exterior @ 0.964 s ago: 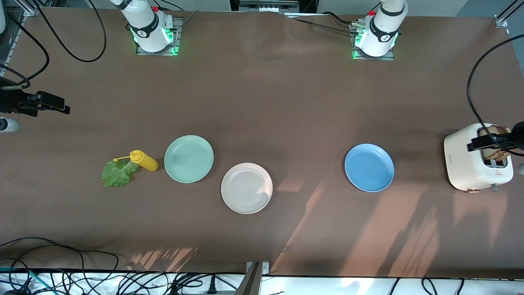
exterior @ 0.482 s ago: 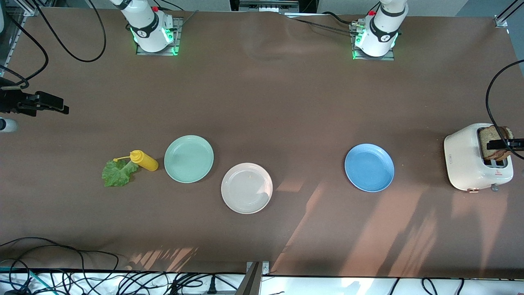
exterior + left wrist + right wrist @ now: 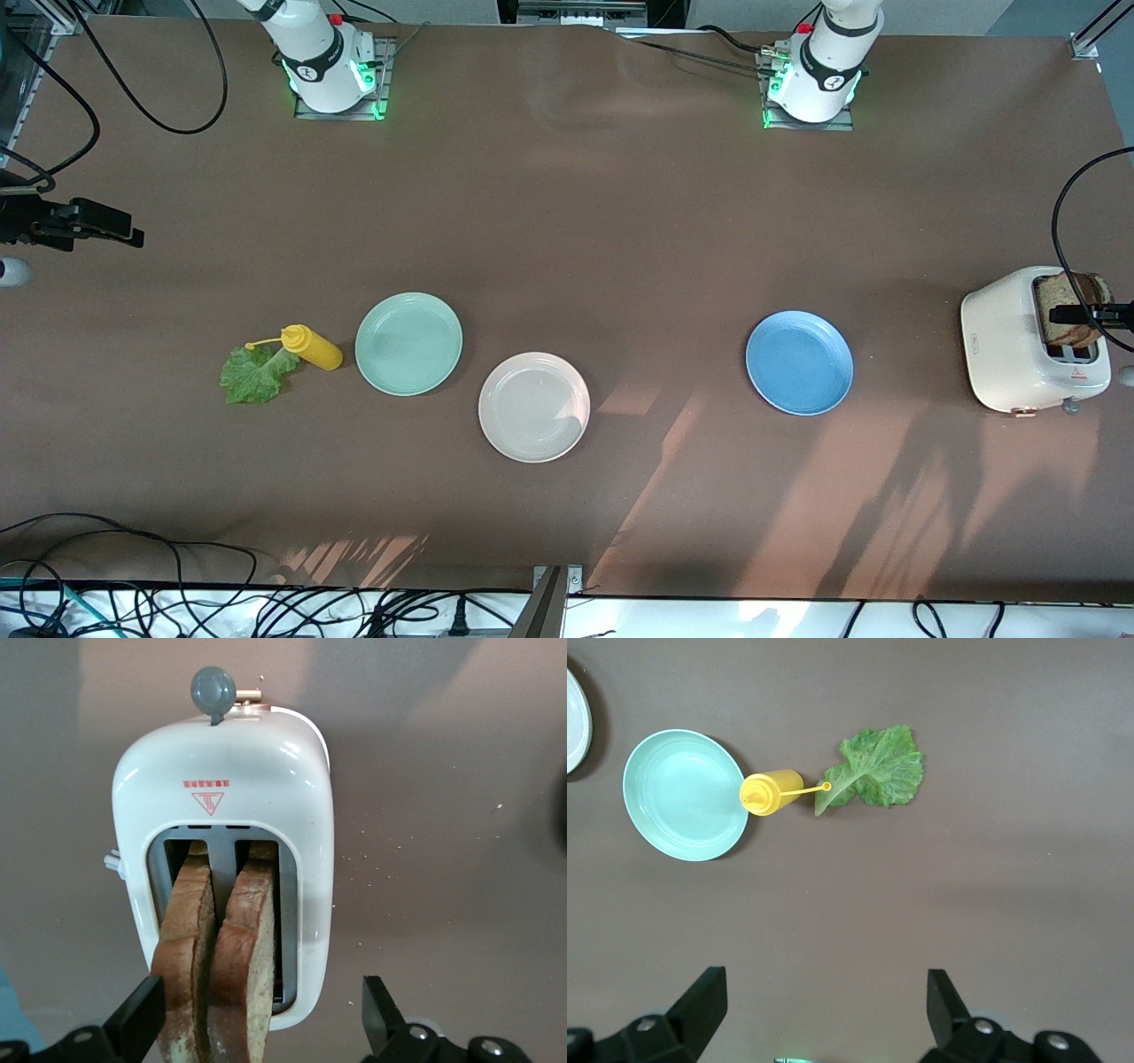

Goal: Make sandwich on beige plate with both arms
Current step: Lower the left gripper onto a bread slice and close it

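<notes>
Brown table (image 3: 620, 221). White toaster (image 3: 1010, 350) at the left arm's end, two bread slices (image 3: 217, 966) upright in its slots. Left gripper (image 3: 261, 1023) over the toaster, fingers spread, one either side of both slices, not touching. Beige plate (image 3: 534, 407) mid-table, bare, between green plate (image 3: 408, 344) and blue plate (image 3: 799, 361). Lettuce leaf (image 3: 255, 374) beside yellow bottle (image 3: 312, 347), toward the right arm's end. Right gripper (image 3: 824, 1010) waits over that end, fingers spread, holding nothing.

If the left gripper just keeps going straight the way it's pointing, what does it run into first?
Most likely the two bread slices standing in the toaster. The left gripper is open above the toaster, one finger beside the slices, the other outside the toaster's wall. How high it sits is unclear.
</notes>
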`<action>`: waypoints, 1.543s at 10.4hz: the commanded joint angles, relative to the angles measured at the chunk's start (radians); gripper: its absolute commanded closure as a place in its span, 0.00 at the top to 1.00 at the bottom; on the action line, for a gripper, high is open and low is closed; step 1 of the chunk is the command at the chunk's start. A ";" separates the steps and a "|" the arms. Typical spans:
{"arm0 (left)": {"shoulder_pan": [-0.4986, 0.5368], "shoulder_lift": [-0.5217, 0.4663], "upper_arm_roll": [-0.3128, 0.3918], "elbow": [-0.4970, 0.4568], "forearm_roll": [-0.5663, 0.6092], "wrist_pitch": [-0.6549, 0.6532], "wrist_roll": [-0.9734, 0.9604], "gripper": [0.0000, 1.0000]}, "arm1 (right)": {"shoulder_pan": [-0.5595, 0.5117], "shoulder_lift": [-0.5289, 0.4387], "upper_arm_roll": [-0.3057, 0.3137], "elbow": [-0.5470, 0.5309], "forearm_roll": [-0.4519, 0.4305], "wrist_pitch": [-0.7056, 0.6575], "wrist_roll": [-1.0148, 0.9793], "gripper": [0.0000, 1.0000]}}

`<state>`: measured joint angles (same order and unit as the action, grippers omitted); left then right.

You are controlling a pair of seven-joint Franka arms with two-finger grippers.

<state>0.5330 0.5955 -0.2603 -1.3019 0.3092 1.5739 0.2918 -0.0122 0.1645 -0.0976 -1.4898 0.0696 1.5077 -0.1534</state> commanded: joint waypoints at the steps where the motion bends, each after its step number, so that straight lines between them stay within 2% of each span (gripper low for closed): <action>1: 0.002 -0.006 -0.014 0.013 0.015 -0.006 0.020 0.98 | -0.003 0.006 0.001 0.020 0.026 -0.009 0.005 1.00; 12: 0.005 -0.003 -0.017 -0.025 -0.010 -0.011 0.020 0.97 | -0.006 0.007 0.001 0.036 0.026 -0.008 0.005 1.00; 16: 0.015 -0.003 -0.014 -0.048 -0.004 -0.011 0.021 0.94 | -0.006 0.007 -0.001 0.034 0.026 -0.009 0.005 1.00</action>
<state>0.5357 0.5996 -0.2749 -1.3325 0.3085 1.5685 0.2921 -0.0117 0.1643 -0.0973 -1.4780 0.0765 1.5112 -0.1534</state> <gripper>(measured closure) 0.053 0.000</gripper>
